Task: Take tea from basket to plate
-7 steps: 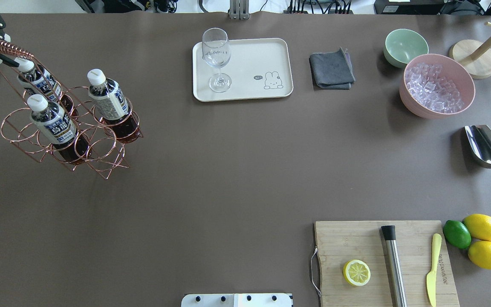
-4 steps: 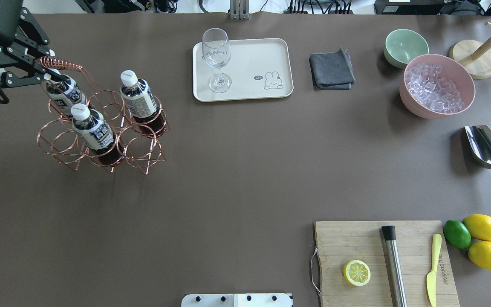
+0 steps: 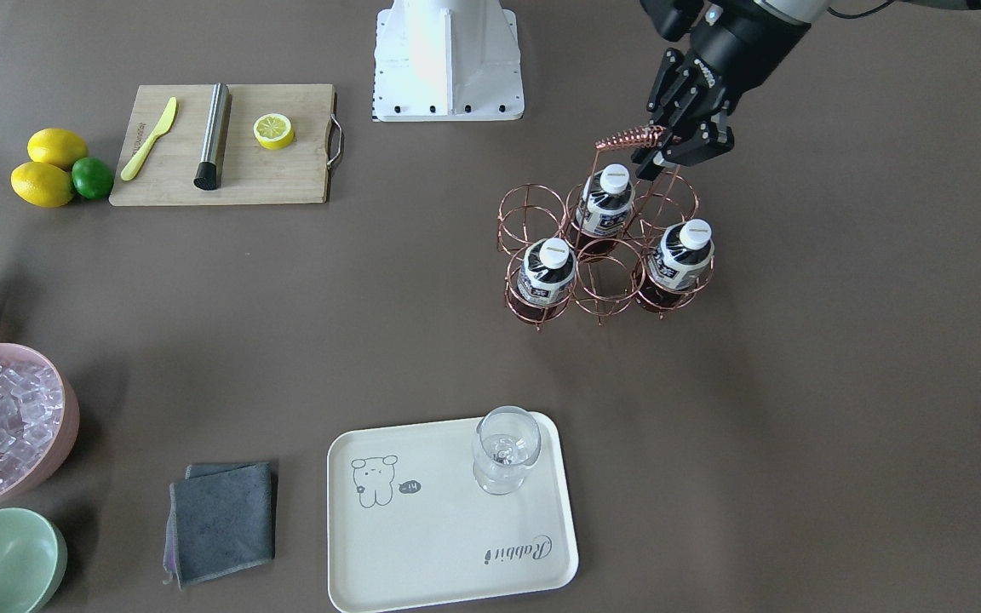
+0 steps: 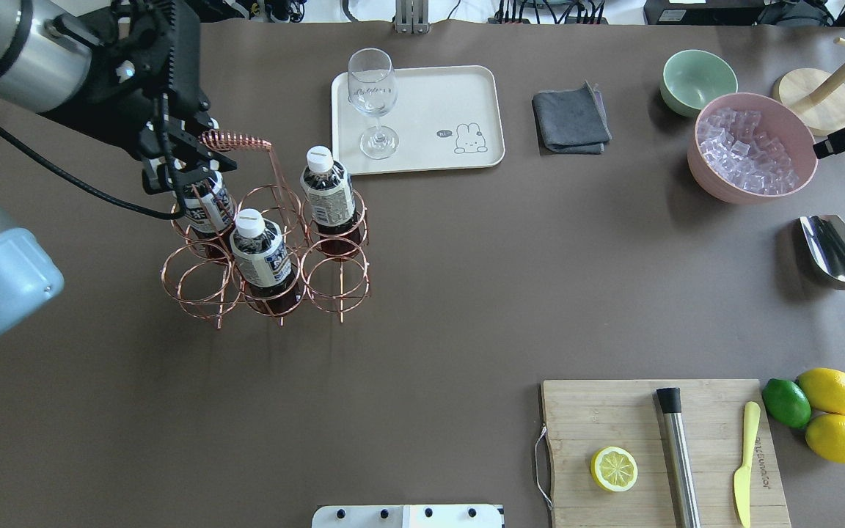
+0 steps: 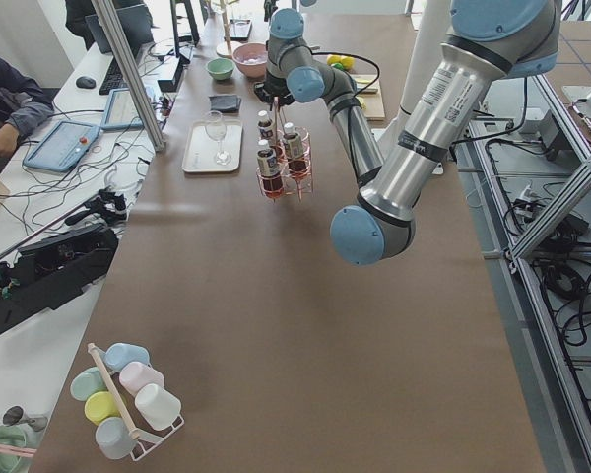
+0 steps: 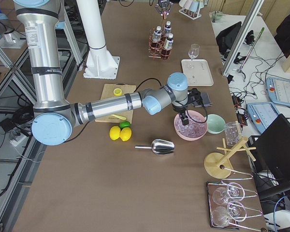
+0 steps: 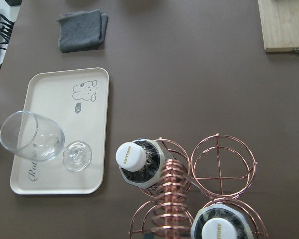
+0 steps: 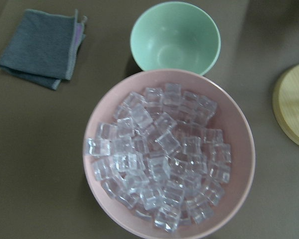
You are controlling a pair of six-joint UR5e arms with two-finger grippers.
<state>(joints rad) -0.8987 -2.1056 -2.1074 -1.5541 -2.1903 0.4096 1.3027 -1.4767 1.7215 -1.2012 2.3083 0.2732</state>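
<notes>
Where the left gripper [image 4: 186, 165] meets the basket [image 3: 608, 289], its two black fingers are pinched tight on one end of the coiled wire handle [image 4: 235, 138]. Three bottles of tea [image 4: 261, 253] stand upright in the ring cells below. One sits right under the gripper in the row farther from the robot, another at the other end of that row, and the third in the middle cell of the nearer row. Whether the basket's feet touch the brown table [image 4: 422, 308] cannot be told.

The plate [image 4: 437, 95] lies near the basket but apart from it, farther from the robot. A stemmed glass [image 4: 372, 103] stands at the plate's end nearest the basket. A folded grey cloth [image 4: 571, 117] lies beside the plate's other end.

The right gripper [image 6: 184, 117] hangs over the pink bowl [image 4: 708, 180] of ice cubes, with the mint-green bowl [image 8: 174, 35] just beside that. Its jaws are fully open.
</notes>
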